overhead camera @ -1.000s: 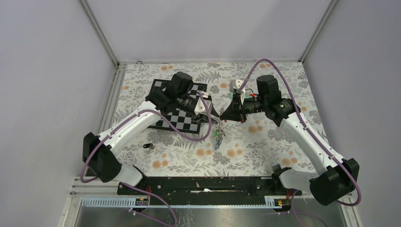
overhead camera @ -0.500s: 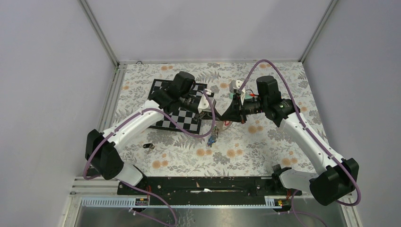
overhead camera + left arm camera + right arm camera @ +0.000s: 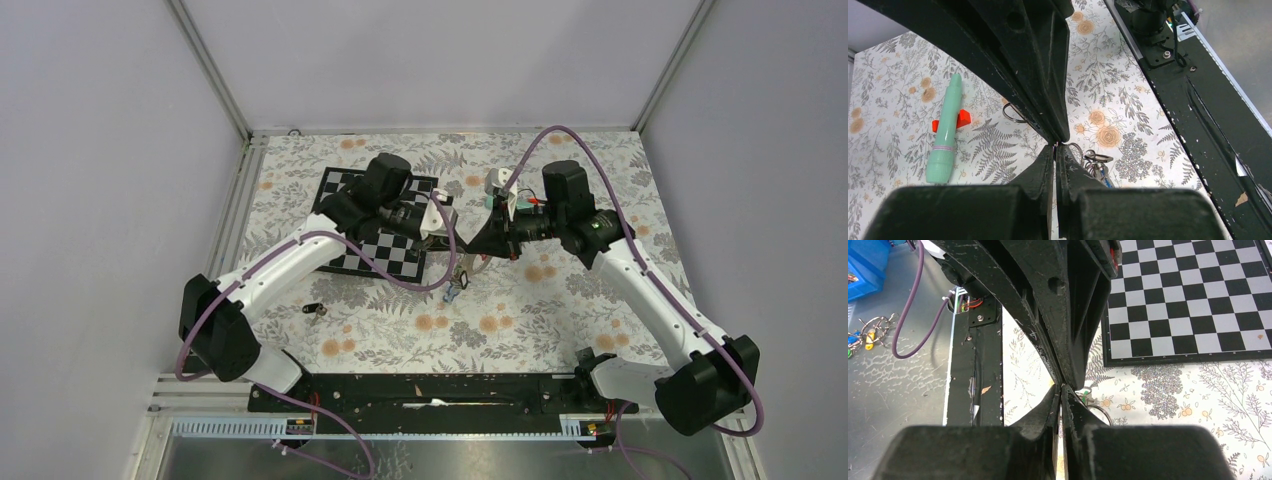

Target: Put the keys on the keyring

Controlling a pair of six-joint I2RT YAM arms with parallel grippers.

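Note:
My left gripper [image 3: 458,250] and right gripper [image 3: 472,252] meet tip to tip above the flowered mat. Both are shut on the thin grey wire keyring [image 3: 1014,114], whose loop shows beside the fingertips, also in the right wrist view [image 3: 1100,411]. A bunch of keys [image 3: 455,290] hangs below the tips; a blue tag [image 3: 1106,177] and a green tag [image 3: 1084,390] show. In the left wrist view my left gripper [image 3: 1055,146] touches the right gripper's fingers [image 3: 1048,100]. A single black-tagged key [image 3: 315,310] lies on the mat at the left.
A chessboard [image 3: 345,190] lies under the left arm, also in the right wrist view [image 3: 1188,300]. A teal tube [image 3: 945,130] with a red piece under it lies by the right wrist. The black base rail [image 3: 420,390] runs along the near edge. Spare rings and keys [image 3: 870,332] lie off the table.
The left gripper has closed, and the hanging key bunch has swung slightly left and lower. Both grippers stay tip to tip.

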